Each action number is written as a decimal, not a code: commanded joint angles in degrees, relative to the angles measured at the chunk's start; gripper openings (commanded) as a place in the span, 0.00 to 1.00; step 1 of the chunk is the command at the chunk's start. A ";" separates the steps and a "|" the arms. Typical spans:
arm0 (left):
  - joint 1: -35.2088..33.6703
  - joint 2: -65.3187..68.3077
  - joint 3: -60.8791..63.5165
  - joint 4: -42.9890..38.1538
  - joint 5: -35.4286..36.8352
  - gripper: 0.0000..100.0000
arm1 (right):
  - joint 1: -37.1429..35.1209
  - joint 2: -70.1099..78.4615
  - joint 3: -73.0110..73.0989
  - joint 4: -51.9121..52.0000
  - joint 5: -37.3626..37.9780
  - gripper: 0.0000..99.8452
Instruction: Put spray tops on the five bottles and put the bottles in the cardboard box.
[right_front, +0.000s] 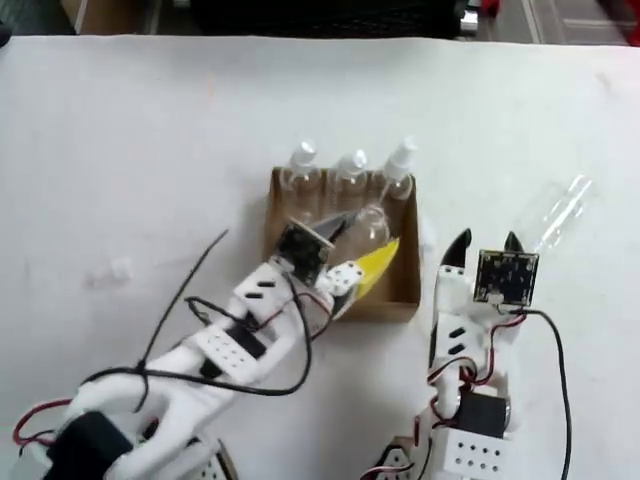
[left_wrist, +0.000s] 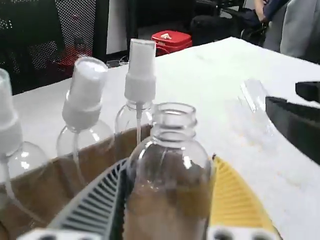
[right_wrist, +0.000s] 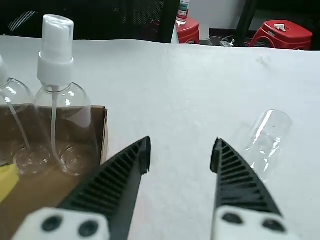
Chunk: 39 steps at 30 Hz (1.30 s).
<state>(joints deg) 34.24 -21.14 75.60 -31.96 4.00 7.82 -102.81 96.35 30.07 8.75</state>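
A cardboard box (right_front: 398, 290) sits mid-table. Three clear bottles with white spray tops (right_front: 348, 172) stand in a row along its far wall; the left wrist view shows them (left_wrist: 84, 102) too. Over the box, my left gripper (right_front: 358, 242) is shut on a clear bottle with no top (left_wrist: 170, 160), its mouth open and upright between the grey and yellow fingers. To the right of the box my right gripper (right_wrist: 180, 155) is open on nothing. Another topless clear bottle (right_front: 560, 212) lies on its side on the table just beyond it, also in the right wrist view (right_wrist: 264, 136).
The table is covered in white cloth (right_front: 150, 130). A small clear piece (right_front: 112, 269) lies far left of the box. Loose black and red cables (right_front: 190, 290) trail along the left arm. Red stools (right_wrist: 282, 31) and dark chairs stand beyond the far table edge.
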 joint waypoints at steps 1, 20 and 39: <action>-0.48 1.10 -3.87 -2.02 -2.55 0.02 | 0.57 -0.31 0.44 -0.92 0.00 0.18; 1.19 1.27 -3.87 -1.58 -11.60 0.02 | 0.57 -0.31 0.44 -0.92 0.00 0.18; -6.20 -4.44 2.55 -2.37 -20.31 0.02 | -1.19 -0.31 0.44 -0.92 0.53 0.18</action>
<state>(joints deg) 32.04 -20.09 76.31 -32.66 -14.99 6.95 -102.81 96.35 29.98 8.75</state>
